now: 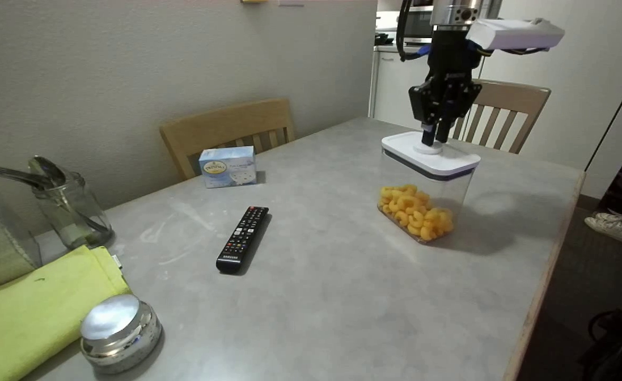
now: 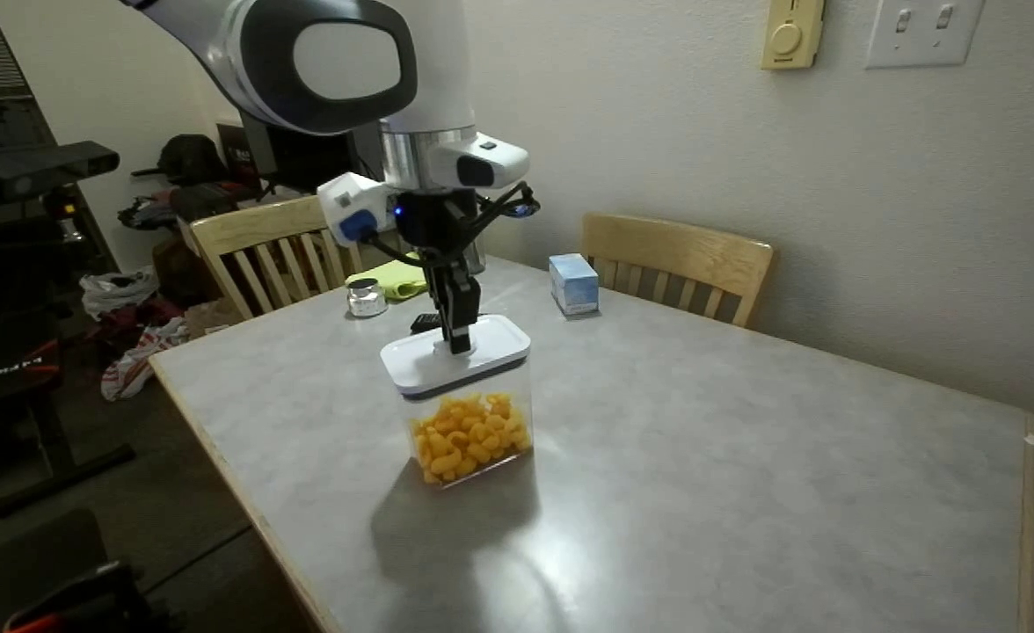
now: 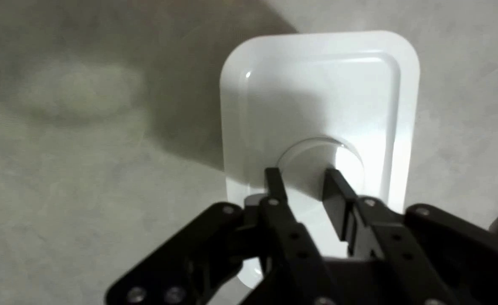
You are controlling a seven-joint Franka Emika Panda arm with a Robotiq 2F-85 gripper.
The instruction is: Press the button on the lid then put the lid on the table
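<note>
Table (image 1: 311, 301), hand (image 3: 302, 171) ajar over button (image 3: 314, 159)

Button (image 3: 308, 169) centred on lid (image 1: 453, 157), lid on container (image 1: 453, 190), container and remote (image 1: 243, 241) on table (image 1: 332, 301)

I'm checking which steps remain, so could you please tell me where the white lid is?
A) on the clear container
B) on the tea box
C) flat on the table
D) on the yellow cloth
A: both exterior views show the white lid resting on top of the clear container, above the yellow pieces inside.
</note>
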